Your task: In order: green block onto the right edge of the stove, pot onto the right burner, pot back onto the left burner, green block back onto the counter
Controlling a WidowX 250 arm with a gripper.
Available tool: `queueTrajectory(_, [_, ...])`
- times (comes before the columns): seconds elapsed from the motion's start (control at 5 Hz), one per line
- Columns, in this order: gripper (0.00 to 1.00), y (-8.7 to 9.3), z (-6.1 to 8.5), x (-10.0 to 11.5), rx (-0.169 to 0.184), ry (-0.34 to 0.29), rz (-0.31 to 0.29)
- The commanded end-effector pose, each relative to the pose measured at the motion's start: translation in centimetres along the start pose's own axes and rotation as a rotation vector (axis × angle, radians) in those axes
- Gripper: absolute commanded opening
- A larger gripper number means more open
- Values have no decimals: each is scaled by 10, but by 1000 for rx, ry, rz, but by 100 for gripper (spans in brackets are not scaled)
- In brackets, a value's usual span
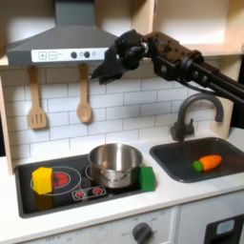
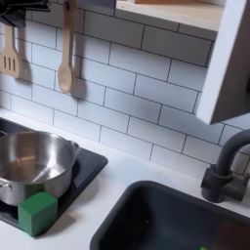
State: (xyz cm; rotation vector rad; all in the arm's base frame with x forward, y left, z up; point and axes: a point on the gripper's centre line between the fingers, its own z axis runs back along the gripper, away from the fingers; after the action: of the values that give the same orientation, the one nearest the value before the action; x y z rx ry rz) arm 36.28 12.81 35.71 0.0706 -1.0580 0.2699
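Note:
The shiny steel pot (image 1: 114,163) (image 2: 33,164) sits on the right half of the black stove (image 1: 29,198) (image 2: 90,164), covering the burner there. The small green block (image 1: 147,177) (image 2: 39,213) rests on the stove's right front edge, just right of the pot and close to it. My gripper (image 1: 107,70) hangs high above the stove, level with the range hood and well clear of both. It holds nothing, and its jaws are too dark to read. The white counter (image 1: 143,202) (image 2: 125,176) surrounds the stove.
A yellow block (image 1: 42,179) sits on the left red burner. An orange toy carrot (image 1: 207,163) lies in the dark sink (image 1: 191,170) (image 2: 176,220), near its middle. A wooden spatula (image 1: 35,101) (image 2: 8,51) and spoon (image 1: 84,99) (image 2: 65,51) hang on the tiled wall.

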Motion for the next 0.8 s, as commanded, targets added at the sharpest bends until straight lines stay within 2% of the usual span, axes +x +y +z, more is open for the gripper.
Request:
queueTrajectory(0.0, [0, 0, 0, 13, -10, -58, 24])
queueTrajectory(0.4, [0, -5, 2, 18, -29, -89, 39])
queueTrajectory(0.6, [0, -4, 0, 22, -21, -100, 49])
